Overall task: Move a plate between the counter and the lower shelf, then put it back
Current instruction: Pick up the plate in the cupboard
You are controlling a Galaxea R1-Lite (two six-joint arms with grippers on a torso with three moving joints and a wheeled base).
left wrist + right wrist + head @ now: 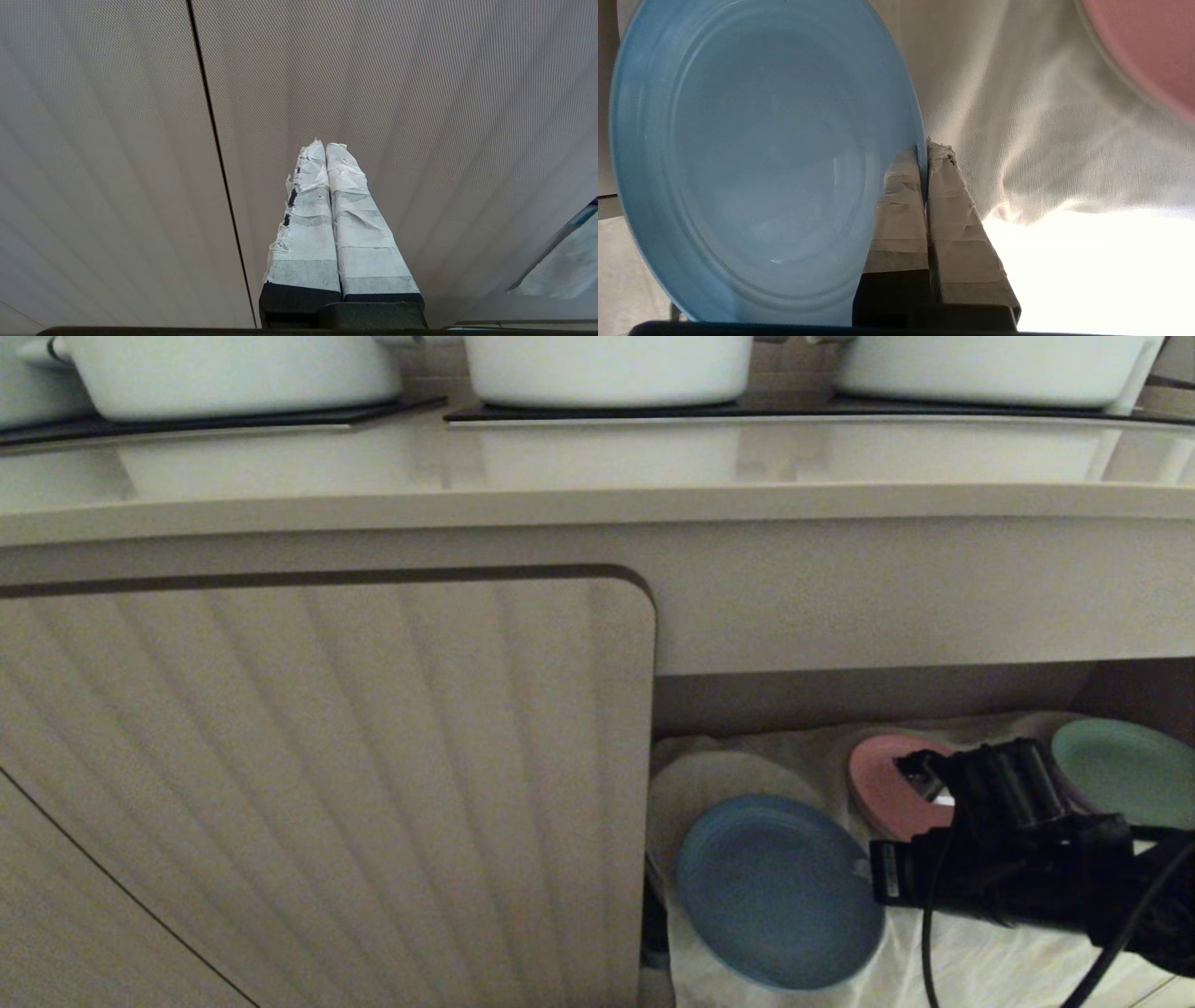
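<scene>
Right tool was clamped on the right edge of the blue plate, its taped fingers pinching the raised rim between them. In the head view the right arm reached in from the right, low inside the lower shelf. The plate sat at the near left of the shelf, over the wrinkled white cloth; whether it was resting on the cloth or lifted just clear of it could not be told. A pink plate lay just beyond the tool, a green plate at the far right, and a white plate partly behind the blue one. Left tool was closed on nothing, parked facing the ribbed cabinet door.

The step in hand appeared to be the transfer at the shelf, with the plate gripped. If the plate was to go up, the next move called for drawing it out toward the near side, clear of the shelf opening and the door edge, then raising it past the worktop front edge. The three white pots at the far side limited the set-down area.
</scene>
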